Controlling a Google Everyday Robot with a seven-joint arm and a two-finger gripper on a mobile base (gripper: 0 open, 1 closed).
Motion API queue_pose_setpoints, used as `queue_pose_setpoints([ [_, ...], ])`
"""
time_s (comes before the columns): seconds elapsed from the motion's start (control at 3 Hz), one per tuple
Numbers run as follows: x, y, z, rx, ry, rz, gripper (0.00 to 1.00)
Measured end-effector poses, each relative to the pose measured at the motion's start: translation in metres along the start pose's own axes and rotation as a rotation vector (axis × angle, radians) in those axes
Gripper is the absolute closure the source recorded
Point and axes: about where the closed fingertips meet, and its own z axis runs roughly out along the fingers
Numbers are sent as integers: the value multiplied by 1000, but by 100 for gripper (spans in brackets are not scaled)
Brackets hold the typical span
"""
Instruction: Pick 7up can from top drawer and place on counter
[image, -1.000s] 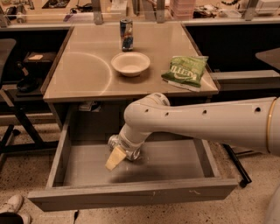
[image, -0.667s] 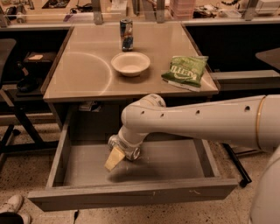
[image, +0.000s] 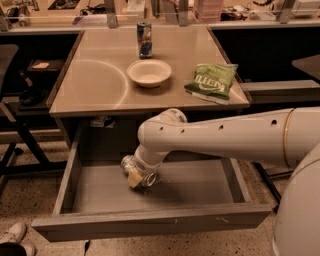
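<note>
The claw has dipped slightly and begun to close since the earlier frames. The claw (image: 137, 176) sits inside the top drawer (image: 150, 223), left of centre and low over the drawer floor. The white arm (image: 215, 137) still comes in from the right, bending down past the counter's front edge.

Drawer: pulled out below the counter (image: 85, 95); grey and shallow, with its front panel nearest the camera.

7up can (image: 127, 163): in the drawer, at the claw. Silvery metal shows on both sides of the claw's pale yellow part, so the can appears to lie slantwise behind it, touching it.

Claw state: partly open and closing. Whether it has real hold of the can is hidden by the wrist and the can itself.

Counter: tan, with a faint round ring mark (image: 123, 80) on its left half. On it:
- a dark blue can (image: 144, 39), upright at the back near the middle
- a white bowl (image: 149, 73), just in front of that can and apart from it
- a green chip bag (image: 212, 81), lying flat to the right of the bowl, near the right edge

Floor: speckled, with a pale shoe (image: 13, 234) at the lower left corner of the view.
</note>
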Motion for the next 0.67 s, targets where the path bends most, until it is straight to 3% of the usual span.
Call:
queue_pose_setpoints([
  [0.67,-1,6,-14,-20,-7,-22,88],
])
